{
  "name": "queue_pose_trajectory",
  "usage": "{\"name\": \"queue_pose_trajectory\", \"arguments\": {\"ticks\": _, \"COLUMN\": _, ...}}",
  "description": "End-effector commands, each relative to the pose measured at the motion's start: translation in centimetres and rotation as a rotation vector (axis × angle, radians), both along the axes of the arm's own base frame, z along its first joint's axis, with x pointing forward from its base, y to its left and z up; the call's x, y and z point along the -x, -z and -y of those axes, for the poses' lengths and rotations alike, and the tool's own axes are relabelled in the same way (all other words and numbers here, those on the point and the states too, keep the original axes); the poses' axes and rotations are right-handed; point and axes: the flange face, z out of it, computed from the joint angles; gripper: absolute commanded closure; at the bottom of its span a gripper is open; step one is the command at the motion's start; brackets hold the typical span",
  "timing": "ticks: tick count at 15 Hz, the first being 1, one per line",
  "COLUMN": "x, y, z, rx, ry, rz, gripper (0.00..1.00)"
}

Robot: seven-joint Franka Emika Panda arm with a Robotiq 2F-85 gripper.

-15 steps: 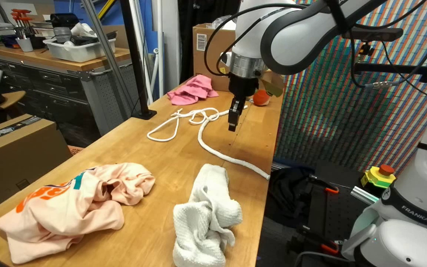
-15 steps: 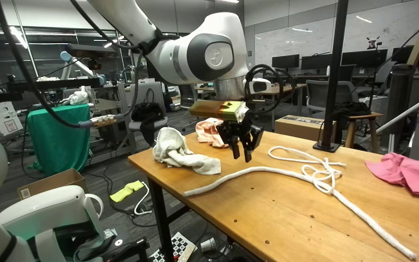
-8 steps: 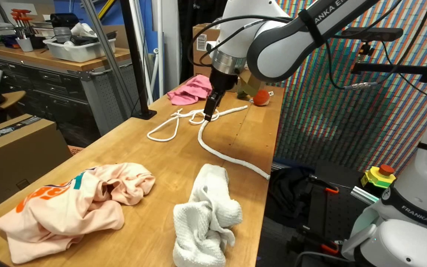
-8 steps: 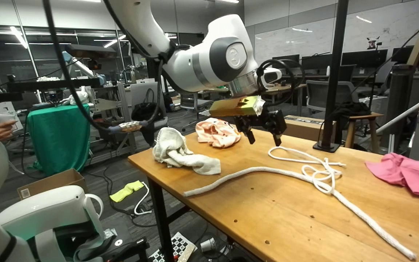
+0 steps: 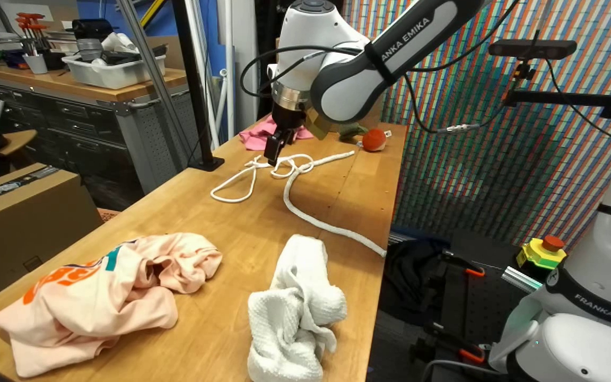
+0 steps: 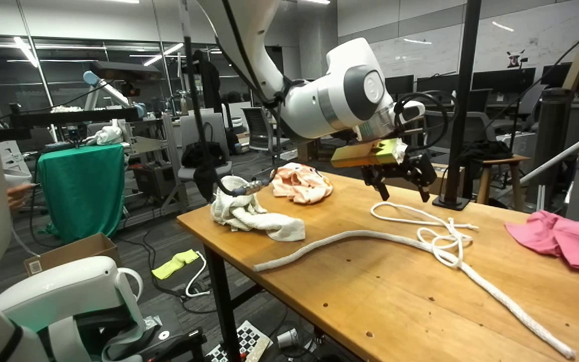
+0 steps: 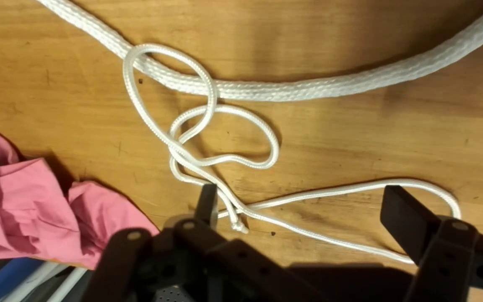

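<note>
My gripper (image 7: 302, 205) hangs above the wooden table (image 6: 329, 276), its black fingers (image 7: 405, 209) spread wide with nothing between them. Under it, in the wrist view, lies a thin white cord (image 7: 335, 191): one long loop passes below the gap, and a tangled part with a frayed end sits by the left fingertip. A thick white rope (image 7: 308, 90) curves across the table beyond the tangle. In both exterior views the gripper (image 6: 404, 195) stays apart from the tabletop, near the thin cord's long loop (image 5: 231, 200). A pink cloth (image 7: 19, 205) lies to the left in the wrist view.
A peach shirt (image 5: 125, 292) and a white towel (image 5: 297, 307) lie crumpled at one end of the table. Close to the gripper, a black post (image 6: 463, 100) rises from the table edge. A red-orange ball (image 5: 374, 140) rests near the far end.
The arm has swung across the table toward the black post, over the thin cord's loop. The fingers have spread from a narrow gap to a wide one. The cloths and ropes have not moved.
</note>
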Motion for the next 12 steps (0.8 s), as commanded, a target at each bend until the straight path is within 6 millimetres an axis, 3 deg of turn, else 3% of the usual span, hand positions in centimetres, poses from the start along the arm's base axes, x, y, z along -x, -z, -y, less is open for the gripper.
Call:
{"name": "queue_pose_trajectory", "arguments": {"ticks": 1, "x": -4.3, "y": 0.4, "z": 1.1, "rx": 0.008, "ry": 0.053, "rz": 0.0, "gripper": 0.0}}
{"name": "queue_pose_trajectory", "arguments": {"ticks": 7, "x": -7.7, "y": 2.4, "z": 4.0, "rx": 0.019, "ry": 0.138, "rz": -0.047, "gripper": 0.0}}
{"name": "queue_pose_trajectory", "arguments": {"ticks": 12, "x": -9.2, "y": 4.2, "z": 6.5, "rx": 0.03, "ry": 0.21, "rz": -0.106, "gripper": 0.0}}
